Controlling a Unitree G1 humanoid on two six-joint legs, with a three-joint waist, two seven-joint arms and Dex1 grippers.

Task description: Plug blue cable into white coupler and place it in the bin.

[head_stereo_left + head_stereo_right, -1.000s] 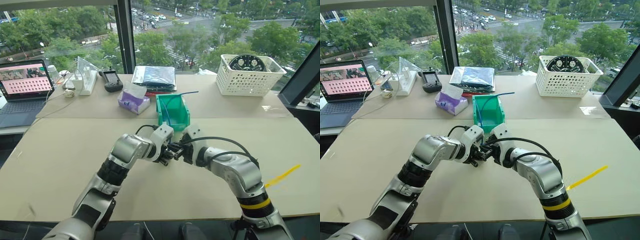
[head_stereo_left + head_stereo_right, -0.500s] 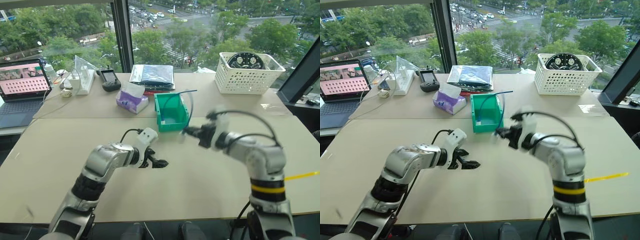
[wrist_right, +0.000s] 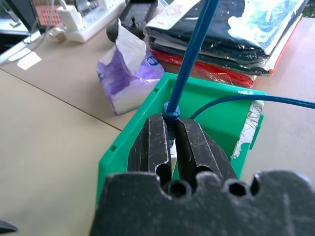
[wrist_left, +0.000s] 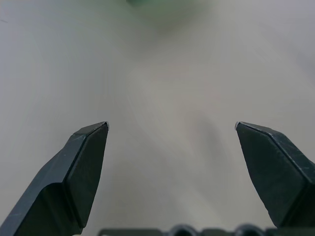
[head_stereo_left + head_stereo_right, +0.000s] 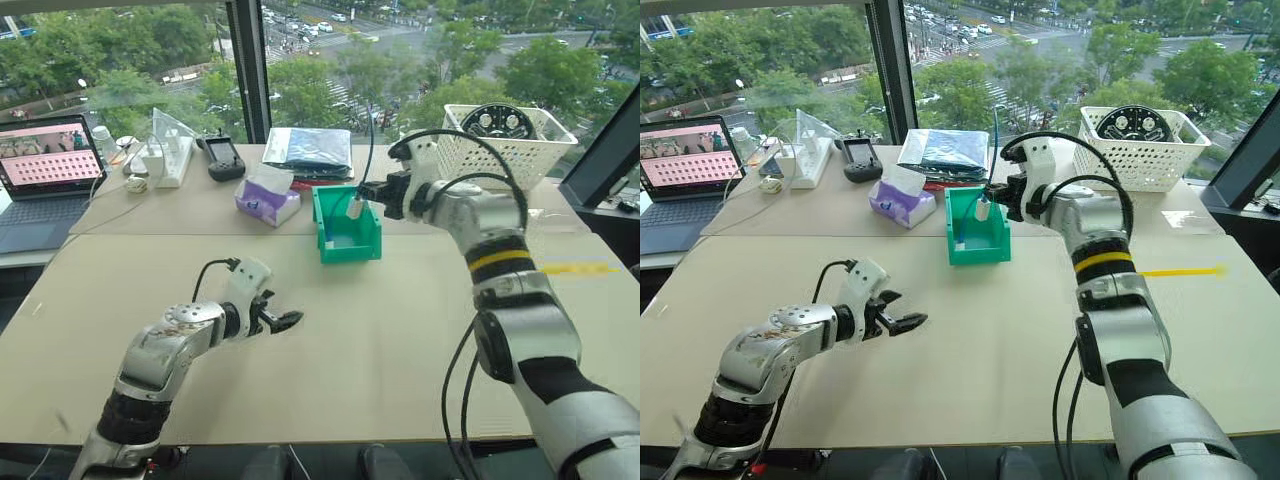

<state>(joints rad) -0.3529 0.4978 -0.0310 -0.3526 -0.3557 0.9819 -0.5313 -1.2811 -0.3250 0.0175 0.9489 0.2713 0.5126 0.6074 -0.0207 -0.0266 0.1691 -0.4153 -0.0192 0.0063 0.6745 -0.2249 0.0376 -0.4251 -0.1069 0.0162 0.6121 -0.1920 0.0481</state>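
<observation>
Item: handover finished, placement pending

Change: a second ago both pincers met low over the bench, close together in front of the bin. Since then the left pincer has let go and drawn back toward the robot's left; its fingers now stand wide apart with nothing between them, low over bare bench. The right pincer has risen and travelled forward to the bin

Held: right pincer clamped shut on the white coupler, which hangs just above the bin's open top. The blue cable rises from the coupler end between the fingers, so the plug appears seated; another blue cable, already in the bin, curves out over the bin's side

Task standing: joining judged done; only the drop into the bin remains

Edges and room:
- bin's lowered lip faces the robot, taller walls at back and sides
- purple tissue pack near the bin on its left; stacked bags just behind it
- white basket well apart, far right
- broad open bench between the left pincer and the bin; trailing cable may catch the back wall
</observation>
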